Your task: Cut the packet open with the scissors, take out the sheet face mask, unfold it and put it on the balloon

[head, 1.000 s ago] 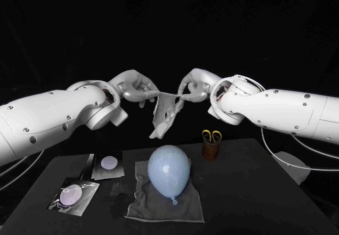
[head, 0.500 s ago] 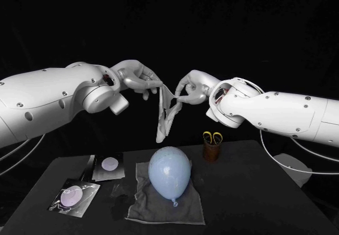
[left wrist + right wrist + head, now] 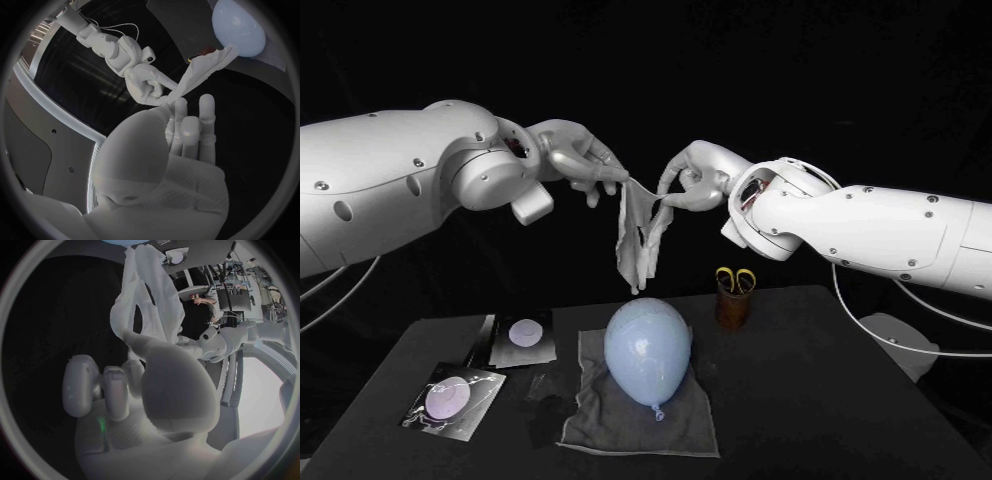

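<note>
Both hands hold the white sheet face mask (image 3: 639,235) up in the air over the table. My left hand (image 3: 583,160) pinches its upper edge on one side and my right hand (image 3: 691,183) pinches the other side, close together. The mask hangs down in loose, crumpled folds, its lower end a little above the pale blue balloon (image 3: 646,344). In the left wrist view the mask (image 3: 206,70) runs from my left hand (image 3: 184,132) past my right hand (image 3: 145,82) toward the balloon (image 3: 240,25). The right wrist view has the mask (image 3: 147,295) draped above my right hand (image 3: 140,385).
The balloon lies on a grey cloth (image 3: 610,420) at the table's middle. Yellow-handled scissors (image 3: 733,279) stand in a brown holder (image 3: 730,308) behind it on the right. A mask packet (image 3: 524,335) and another packet (image 3: 452,400) lie on the table's left side.
My left hand has risen and come nearer the right hand. The mask's top edge, stretched level before, now slants and the mask hangs narrower and more bunched.
</note>
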`<control>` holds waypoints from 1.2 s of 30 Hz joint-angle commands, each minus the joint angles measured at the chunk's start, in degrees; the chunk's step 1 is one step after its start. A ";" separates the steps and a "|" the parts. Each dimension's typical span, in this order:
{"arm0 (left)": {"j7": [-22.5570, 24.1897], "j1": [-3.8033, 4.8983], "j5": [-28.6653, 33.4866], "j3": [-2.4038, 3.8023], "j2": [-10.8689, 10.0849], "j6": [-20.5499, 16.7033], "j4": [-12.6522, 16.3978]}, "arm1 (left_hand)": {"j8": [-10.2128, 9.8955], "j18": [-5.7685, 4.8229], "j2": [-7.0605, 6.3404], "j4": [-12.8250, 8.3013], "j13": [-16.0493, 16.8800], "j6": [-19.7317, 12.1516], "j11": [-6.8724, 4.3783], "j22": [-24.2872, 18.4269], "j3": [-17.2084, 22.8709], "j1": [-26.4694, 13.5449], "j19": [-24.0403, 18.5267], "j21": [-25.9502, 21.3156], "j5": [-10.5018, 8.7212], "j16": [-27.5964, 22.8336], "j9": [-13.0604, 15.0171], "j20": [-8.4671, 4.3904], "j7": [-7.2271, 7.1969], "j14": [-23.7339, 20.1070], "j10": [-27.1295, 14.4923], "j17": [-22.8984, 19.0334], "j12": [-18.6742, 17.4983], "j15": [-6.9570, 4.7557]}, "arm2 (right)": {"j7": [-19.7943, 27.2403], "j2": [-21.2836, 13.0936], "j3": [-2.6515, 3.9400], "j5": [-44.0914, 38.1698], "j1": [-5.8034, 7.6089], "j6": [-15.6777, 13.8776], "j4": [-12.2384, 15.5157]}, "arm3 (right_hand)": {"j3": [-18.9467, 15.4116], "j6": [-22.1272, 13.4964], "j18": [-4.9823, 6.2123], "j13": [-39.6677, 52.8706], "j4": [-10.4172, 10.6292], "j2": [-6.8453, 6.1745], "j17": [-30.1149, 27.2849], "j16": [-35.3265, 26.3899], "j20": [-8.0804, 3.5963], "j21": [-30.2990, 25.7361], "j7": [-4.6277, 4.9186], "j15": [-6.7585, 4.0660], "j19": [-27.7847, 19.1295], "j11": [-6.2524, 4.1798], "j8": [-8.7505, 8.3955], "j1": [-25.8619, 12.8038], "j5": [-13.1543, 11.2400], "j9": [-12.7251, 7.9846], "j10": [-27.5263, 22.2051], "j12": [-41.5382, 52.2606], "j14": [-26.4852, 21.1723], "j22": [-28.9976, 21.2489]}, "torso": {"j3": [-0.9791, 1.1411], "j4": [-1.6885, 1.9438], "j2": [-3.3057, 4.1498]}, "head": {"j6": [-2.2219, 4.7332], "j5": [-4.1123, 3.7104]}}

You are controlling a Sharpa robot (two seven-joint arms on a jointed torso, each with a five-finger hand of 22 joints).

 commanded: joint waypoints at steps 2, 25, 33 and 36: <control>-3.65 0.25 3.55 -0.20 -0.72 3.78 0.44 | 0.28 0.55 0.12 -0.52 0.22 -0.61 0.13 -0.12 1.14 -0.57 -0.64 -0.43 0.19 -0.45 12.21 0.15 0.05 -1.65 -0.83 -1.63 0.44 0.11 | 2.04 0.18 0.03 3.76 0.02 -0.99 -0.16 | 0.39 -0.11 -0.44 5.08 0.12 -0.06 14.87 0.33 0.12 -0.30 0.36 0.22 1.12 -0.01 0.10 -0.74 0.05 0.03 1.70 -0.39 6.25 11.05 | 0.02 0.01 -0.10 | 0.02 -0.13; 3.98 -0.11 11.89 -0.53 -1.91 -1.89 1.12 | 2.67 0.78 1.10 0.17 -10.93 -3.65 2.42 -3.43 4.00 -1.15 -0.71 -5.89 0.17 -6.34 18.77 1.94 2.15 -12.80 3.48 -17.65 -17.26 2.16 | 5.06 -0.02 -0.50 15.27 -0.78 3.07 1.42 | -1.70 -3.28 0.56 -7.50 0.47 -0.56 12.80 -0.61 0.75 -6.16 1.36 1.01 -1.20 0.95 -1.11 -3.26 0.02 -0.91 -7.95 -16.67 5.73 9.59 | 0.06 -0.02 -0.03 | 0.25 -0.07; 3.65 -0.11 11.69 -0.53 -2.08 -0.66 1.27 | 2.76 0.77 1.23 0.17 -11.68 -3.73 2.42 -3.28 4.20 -1.24 0.01 -5.51 0.17 -5.12 19.44 1.77 2.23 -10.09 4.64 -14.88 -18.91 2.08 | 5.79 -0.38 -0.56 17.25 -1.00 4.00 1.67 | -4.26 -5.33 0.62 -9.02 1.68 -2.21 12.36 -0.82 1.41 -7.00 2.61 1.89 -1.56 2.00 -2.90 -5.24 0.04 -2.06 -9.43 -18.49 5.59 9.41 | 0.05 -0.01 -0.01 | 0.24 -0.13; 3.75 -0.10 11.48 -0.52 -2.20 -0.27 1.45 | 2.79 0.77 1.23 0.15 -11.81 -3.77 2.41 -3.23 4.23 -1.27 0.15 -5.40 0.17 -4.80 19.61 1.74 2.23 -9.46 4.85 -14.14 -19.23 2.07 | 6.27 -0.64 -0.60 18.28 -1.23 4.81 1.94 | -5.99 -6.51 0.70 -9.53 2.74 -3.37 12.23 -0.88 1.80 -7.66 3.28 2.40 -1.82 2.59 -4.02 -6.71 0.04 -2.71 -9.98 -19.00 5.54 9.26 | 0.05 0.00 -0.03 | 0.16 -0.12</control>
